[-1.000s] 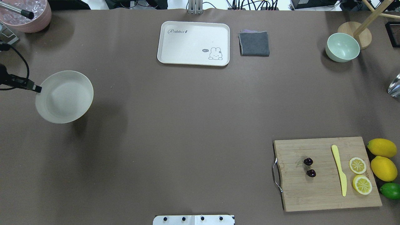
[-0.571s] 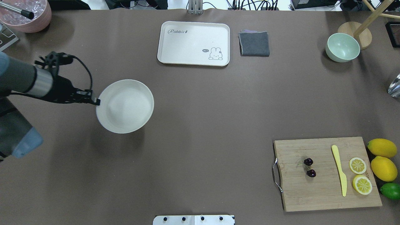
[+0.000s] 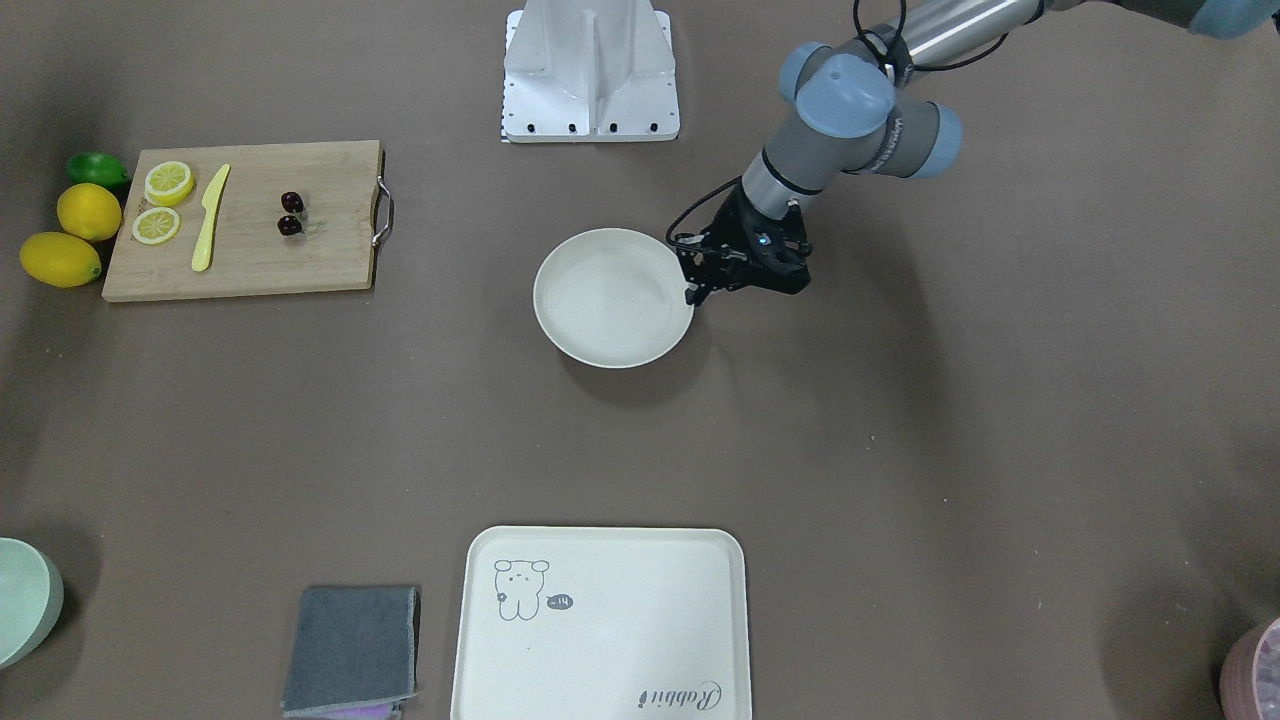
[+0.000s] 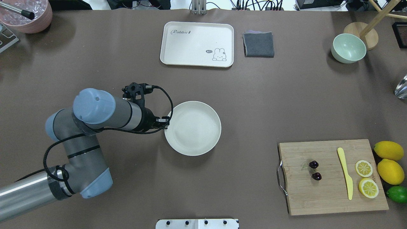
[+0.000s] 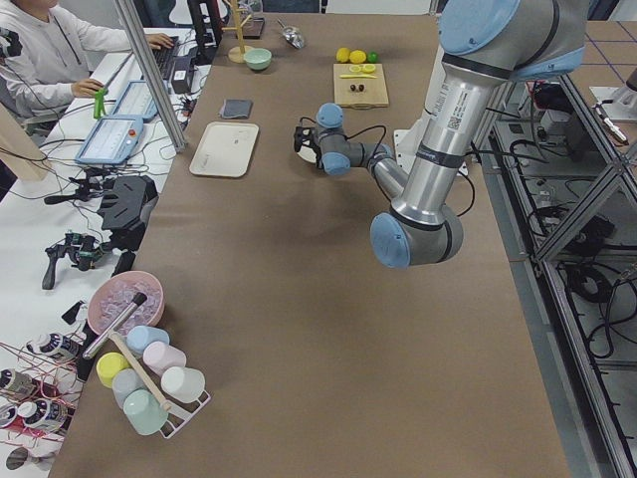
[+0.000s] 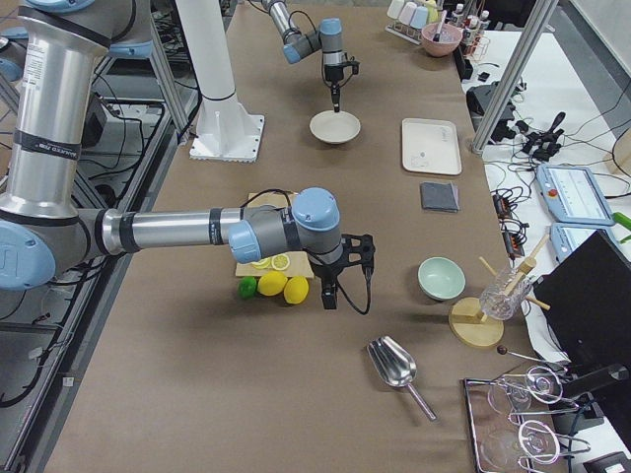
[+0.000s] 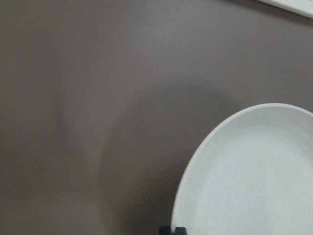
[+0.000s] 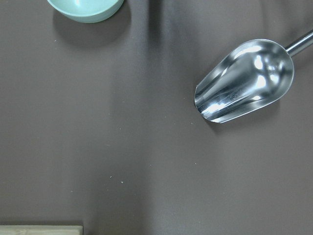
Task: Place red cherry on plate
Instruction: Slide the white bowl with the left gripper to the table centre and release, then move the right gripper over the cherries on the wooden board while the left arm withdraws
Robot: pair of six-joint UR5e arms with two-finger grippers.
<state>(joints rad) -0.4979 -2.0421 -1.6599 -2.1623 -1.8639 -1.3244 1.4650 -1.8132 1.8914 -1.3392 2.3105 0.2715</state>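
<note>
The red cherry [image 4: 313,164], a pair of dark glossy fruits on thin stems, lies on the wooden cutting board [image 4: 318,197] at the right front, also seen as the red cherry [image 3: 292,201] in the front-facing view. The round cream plate [image 4: 192,128] is near the table's middle, with my left gripper [image 4: 165,122] shut on its left rim. The left wrist view shows that rim of the plate [image 7: 244,171] and a fingertip at the bottom edge. My right gripper [image 6: 328,296] hangs beside the lemons, far from the cherry; it is wide open.
On the board lie a yellow knife [image 4: 345,173] and two lemon slices [image 4: 363,168], with lemons [image 4: 388,150] and a lime beside it. A rabbit tray [image 4: 197,44], a grey cloth [image 4: 258,44] and a mint bowl [image 4: 348,48] stand at the back. A metal scoop [image 8: 244,81] lies under the right wrist.
My left arm has carried the plate from the table's left edge rightwards and nearer, to the middle of the table. The cherry and the board have not moved.
</note>
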